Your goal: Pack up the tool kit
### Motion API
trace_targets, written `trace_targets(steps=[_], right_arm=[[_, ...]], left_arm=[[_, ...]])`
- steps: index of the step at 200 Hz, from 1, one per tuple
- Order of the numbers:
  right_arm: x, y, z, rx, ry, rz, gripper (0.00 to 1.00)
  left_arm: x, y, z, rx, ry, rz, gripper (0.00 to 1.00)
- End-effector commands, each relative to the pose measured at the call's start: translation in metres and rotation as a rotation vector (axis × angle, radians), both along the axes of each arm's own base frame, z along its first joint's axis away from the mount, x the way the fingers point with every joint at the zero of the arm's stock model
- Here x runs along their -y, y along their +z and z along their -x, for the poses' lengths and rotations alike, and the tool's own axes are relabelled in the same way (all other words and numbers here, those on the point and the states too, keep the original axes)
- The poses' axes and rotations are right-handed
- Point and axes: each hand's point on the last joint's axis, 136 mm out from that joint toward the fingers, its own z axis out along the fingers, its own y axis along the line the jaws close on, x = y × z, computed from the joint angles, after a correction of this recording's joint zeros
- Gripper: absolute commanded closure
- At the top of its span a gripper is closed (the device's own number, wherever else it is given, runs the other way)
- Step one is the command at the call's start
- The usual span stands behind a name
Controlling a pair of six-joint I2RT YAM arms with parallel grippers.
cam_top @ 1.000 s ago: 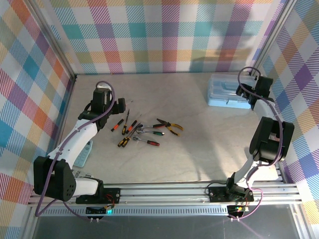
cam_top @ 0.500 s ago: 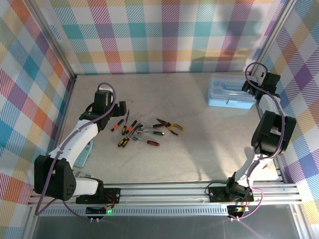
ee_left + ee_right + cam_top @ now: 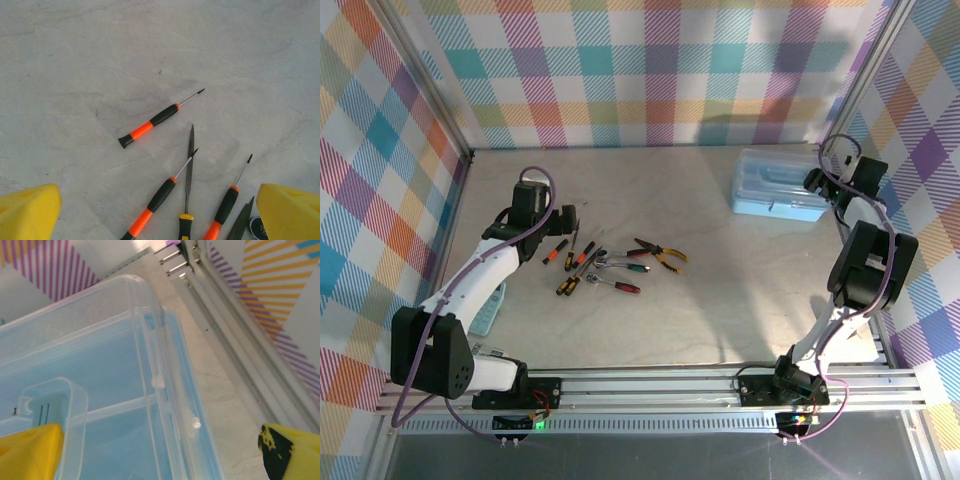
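From above, the case (image 3: 780, 188) sits on the far right of the desk (image 3: 740, 300), with my right pincer (image 3: 823, 186) at its end, I think to push it toward the middle. Screwdrivers (image 3: 570, 262), pliers (image 3: 660, 257) and wrench (image 3: 621, 285) lie loose beside my left pincer (image 3: 567, 217).

Left wrist: the pincer is spread wide above the screwdrivers.

Right wrist: the pincer is spread apart over the clear lid (image 3: 100, 365).

Bright, even light from above, small soft shadows beside the screwdrivers (image 3: 150, 122), white shine on the clear lid (image 3: 100, 315), top view sharp, yellow fingers (image 3: 27, 212) a little blurry up close.
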Motion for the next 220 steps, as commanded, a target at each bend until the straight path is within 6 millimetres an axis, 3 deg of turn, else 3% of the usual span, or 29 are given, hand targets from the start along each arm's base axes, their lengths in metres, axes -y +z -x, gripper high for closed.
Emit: trace_targets(steps=[1,33,80,95,118,132,151,182,220], right_arm=[[-0.047,-0.023,0.027,-0.086,0.085,-0.097,0.01],[-0.078,-0.019,0.065,-0.104,-0.006,-0.213,0.01],[-0.161,-0.003,0.135,-0.103,0.013,-0.297,0.01],[-0.169,0.011,0.154,-0.102,0.009,-0.282,0.01],[-0.16,0.041,0.171,-0.086,-0.007,-0.196,0.01],[-0.152,0.06,0.169,-0.08,0.011,-0.107,0.01],[-0.144,0.073,0.149,-0.069,0.051,-0.008,0.01],[-0.141,0.072,0.092,-0.058,0.152,0.082,0.01],[-0.128,0.064,0.039,-0.011,0.228,0.08,0.01]], left_arm=[[0.009,-0.004,0.002,-0.019,-0.029,0.012,0.0],[0.028,-0.005,-0.001,-0.024,-0.085,0.03,0.0],[0.104,-0.025,-0.005,-0.084,-0.287,0.021,0.0],[0.131,-0.031,-0.007,-0.106,-0.354,0.032,0.0],[0.171,-0.041,-0.008,-0.151,-0.448,0.046,0.0],[0.196,-0.045,-0.011,-0.17,-0.498,0.059,0.0],[0.229,-0.05,-0.019,-0.178,-0.539,0.072,0.0],[0.278,-0.057,-0.032,-0.182,-0.588,0.104,0.0],[0.314,-0.076,-0.044,-0.203,-0.594,0.137,0.0]])
